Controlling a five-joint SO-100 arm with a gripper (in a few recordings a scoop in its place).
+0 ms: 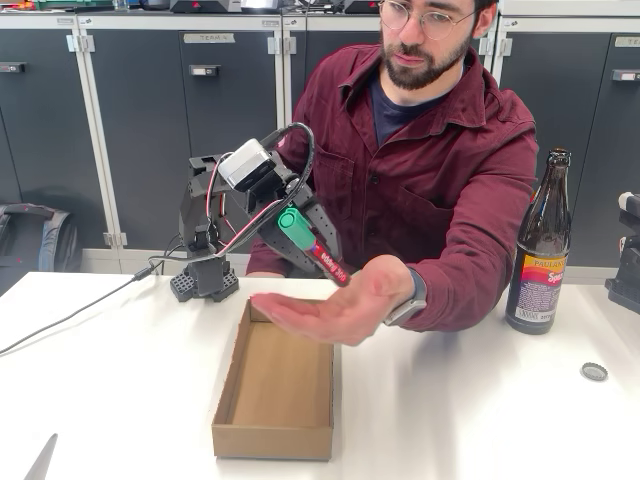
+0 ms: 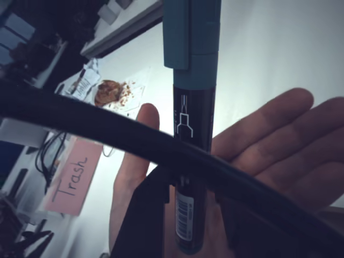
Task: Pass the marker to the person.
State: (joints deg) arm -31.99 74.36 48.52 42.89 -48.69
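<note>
Above the person's open palm [image 1: 335, 312], hand [image 1: 300, 240] gripping the marker [image 1: 312, 245]; barcode [image 2: 184, 215] legible from the wrist.

White bench [image 1: 120, 400] carries an open brown cardboard tray [image 1: 275, 440] below the end effector [image 1: 300, 225], brown glass bottle [image 1: 540, 250] and metal bottle cap [image 1: 594, 371] off right

one marker [image 1: 310, 243], one person [image 1: 430, 150], one cardboard box [image 1: 275, 390], one brown bottle [image 1: 540, 250], one bottle cap [image 1: 594, 372]
</note>
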